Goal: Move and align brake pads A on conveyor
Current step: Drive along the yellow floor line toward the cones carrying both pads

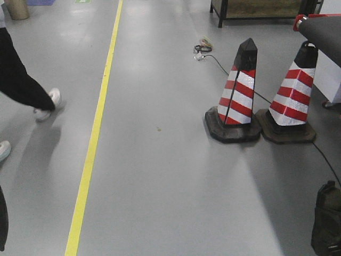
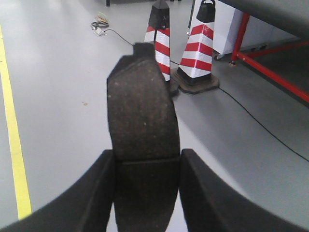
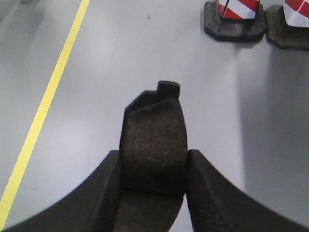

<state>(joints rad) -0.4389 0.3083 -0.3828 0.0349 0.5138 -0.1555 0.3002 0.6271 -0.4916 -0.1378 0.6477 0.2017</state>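
In the left wrist view my left gripper [image 2: 147, 162] is shut on a dark grey curved brake pad [image 2: 142, 106] that sticks out forward over the grey floor, its groove level with the fingertips. The right wrist view shows my right gripper [image 3: 153, 166] shut on a second brake pad [image 3: 153, 135], its backing tab pointing away from me. Both pads hang above bare floor. The conveyor's dark belt [image 2: 275, 12] on a red frame [image 2: 270, 72] lies at the upper right; its end [image 1: 322, 29] also shows in the front view. My right gripper appears in the front view.
Two red-and-white striped cones [image 1: 237, 96] [image 1: 295, 93] stand on the floor beside the conveyor, with a black cable [image 1: 325, 160] running past them. A yellow line [image 1: 93, 138] crosses the floor. A walking person's legs [image 1: 24, 85] are at the left. My right gripper shows at the lower right.
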